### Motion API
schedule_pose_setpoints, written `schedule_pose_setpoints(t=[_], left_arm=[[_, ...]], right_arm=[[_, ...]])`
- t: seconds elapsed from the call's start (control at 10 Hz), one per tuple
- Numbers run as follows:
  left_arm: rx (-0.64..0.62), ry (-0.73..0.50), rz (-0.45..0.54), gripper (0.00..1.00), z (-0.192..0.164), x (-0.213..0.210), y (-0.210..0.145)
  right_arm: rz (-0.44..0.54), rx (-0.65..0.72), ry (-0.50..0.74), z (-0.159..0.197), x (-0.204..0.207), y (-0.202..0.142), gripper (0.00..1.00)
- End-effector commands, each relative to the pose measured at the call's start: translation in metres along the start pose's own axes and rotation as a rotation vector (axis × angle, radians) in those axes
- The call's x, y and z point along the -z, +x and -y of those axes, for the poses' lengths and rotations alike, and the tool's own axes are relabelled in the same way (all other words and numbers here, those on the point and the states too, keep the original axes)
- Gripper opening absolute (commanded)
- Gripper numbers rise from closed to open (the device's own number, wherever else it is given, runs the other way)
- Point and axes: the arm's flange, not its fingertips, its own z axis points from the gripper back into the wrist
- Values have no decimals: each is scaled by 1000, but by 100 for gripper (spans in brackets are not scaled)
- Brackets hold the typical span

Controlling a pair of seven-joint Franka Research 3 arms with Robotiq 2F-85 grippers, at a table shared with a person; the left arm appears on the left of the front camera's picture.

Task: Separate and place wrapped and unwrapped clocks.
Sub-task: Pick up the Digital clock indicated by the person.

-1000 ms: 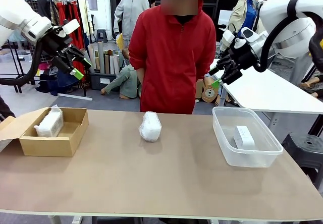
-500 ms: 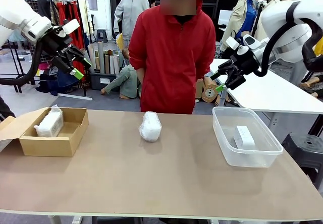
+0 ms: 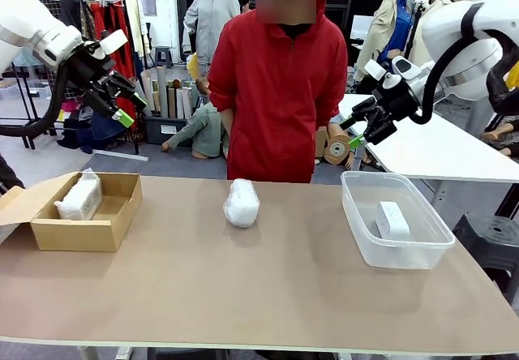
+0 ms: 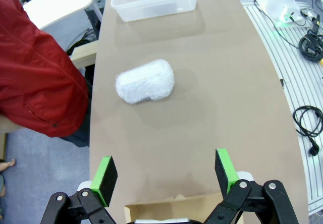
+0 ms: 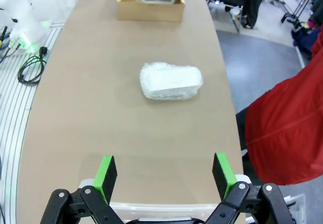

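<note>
The left gripper (image 3: 130, 109) hangs released, its green-padded jaws spread wide and empty, high above the left end of a long brown counter (image 3: 243, 287). Behind it, a clothes rack (image 3: 89, 3) hung with red and dark garments stands at the back of a cluttered workroom with a grey floor. Below the gripper, at the counter's left edge, an open cardboard box (image 3: 81, 235) holds the first wrapped clock (image 3: 79, 198), a lump in crinkly white plastic lying toward the box's left side. The second wrapped clock (image 3: 242, 203) sits alone on the bare matte board at mid-counter near the far edge. It is well apart from both containers and directly in front of a person in a red jacket (image 3: 280, 92) standing at the far side. Toward the right end, a clear plastic tub (image 3: 405, 256) contains the unwrapped clock (image 3: 392, 219), a smooth white block lying flat on the tub's floor. The right gripper (image 3: 353, 131) is likewise released and grasps nothing, its jaws parted in the air above the tub's far left corner. A white table (image 3: 438, 149) stands behind it at the room's right side, and the left wrist view shows a black cable (image 4: 308, 125) coiled on the ribbed strip beside the counter
</note>
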Motion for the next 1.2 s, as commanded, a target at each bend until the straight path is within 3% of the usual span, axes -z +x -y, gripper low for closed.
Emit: schedule_pose_setpoints(t=[0.0, 1.1], left_arm=[[2, 1, 1, 100, 1, -1, 0], [2, 1, 1, 100, 1, -1, 0]], right_arm=[[6, -14, -1, 0, 0, 1, 100], [6, -14, -1, 0, 0, 1, 100]])
